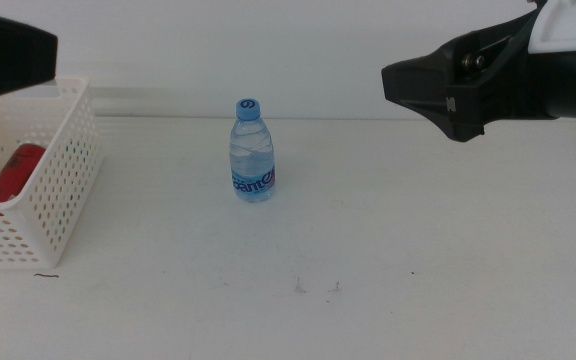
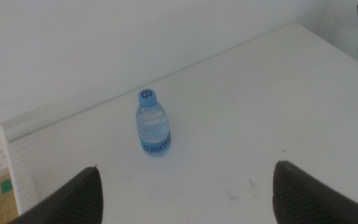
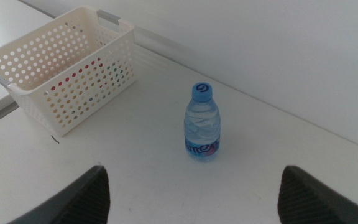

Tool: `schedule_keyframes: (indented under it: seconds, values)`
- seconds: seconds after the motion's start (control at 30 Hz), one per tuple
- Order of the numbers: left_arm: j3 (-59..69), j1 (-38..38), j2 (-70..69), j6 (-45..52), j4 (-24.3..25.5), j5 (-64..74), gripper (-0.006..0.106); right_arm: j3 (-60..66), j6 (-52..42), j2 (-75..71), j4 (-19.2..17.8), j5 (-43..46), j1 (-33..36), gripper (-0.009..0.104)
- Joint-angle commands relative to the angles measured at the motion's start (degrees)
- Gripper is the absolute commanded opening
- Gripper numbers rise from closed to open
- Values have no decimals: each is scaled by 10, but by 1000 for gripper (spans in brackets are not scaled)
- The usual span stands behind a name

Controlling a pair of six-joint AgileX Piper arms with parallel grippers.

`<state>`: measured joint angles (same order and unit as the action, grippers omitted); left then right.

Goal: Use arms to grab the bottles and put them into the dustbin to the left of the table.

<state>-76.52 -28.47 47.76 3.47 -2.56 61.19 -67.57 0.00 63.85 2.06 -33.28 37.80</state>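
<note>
Only the small water bottle [image 1: 253, 152] is left standing on the surface [image 1: 418, 230], upright near the far edge and well apart from everything else. The dustbin [image 1: 63, 190] sits at the left side, and the red can [image 1: 13, 172] lies inside it; the left wrist view also shows a yellowish bottle [image 2: 4, 202] with a green cap down in the dustbin.

The right gripper [image 3: 191, 193] hangs high over the surface to the right of the bottle, and its fingers [image 3: 76, 199] stand wide apart, with the bottle framed between them in the right wrist view. The left gripper [image 2: 185, 193] hovers above the dustbin end, its fingers also spread wide and holding nothing.

The step in hand appears to be the approach to the water bottle. It would go best if the working arm comes down level with the bottle's body, just below the blue cap, keeps the fingers open until the bottle sits squarely between them, and closes gently, since a light, clear bottle probably tips or slides at a glancing touch. A grip low on the label band may hold steadier than one on the tapered shoulder.
</note>
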Motion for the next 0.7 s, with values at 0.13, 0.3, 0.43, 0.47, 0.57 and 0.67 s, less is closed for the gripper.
schedule_keyframes:
  seconds: [0.13, 0.3, 0.43, 0.47, 0.57, 0.67]
  values:
    - [50, 2, -7, -8, 2, -95, 94, 1, 0, -5, -4, 3, 0, 86]
    - [284, 2, -34, -10, 1, -420, 94, 1, 0, -5, -4, 3, 0, 86]
    - [477, 2, -23, -10, -3, -706, 94, 1, 0, -5, -4, 3, 0, 86]
    - [516, 2, -17, -10, -5, -747, 94, 1, 0, -5, -4, 3, 0, 86]
    - [599, 2, 2, -31, -5, -857, 94, 1, 0, -5, -4, 3, 0, 86]
    - [637, 2, 17, -35, -1, -864, 94, 1, 0, -5, -4, 3, 0, 86]
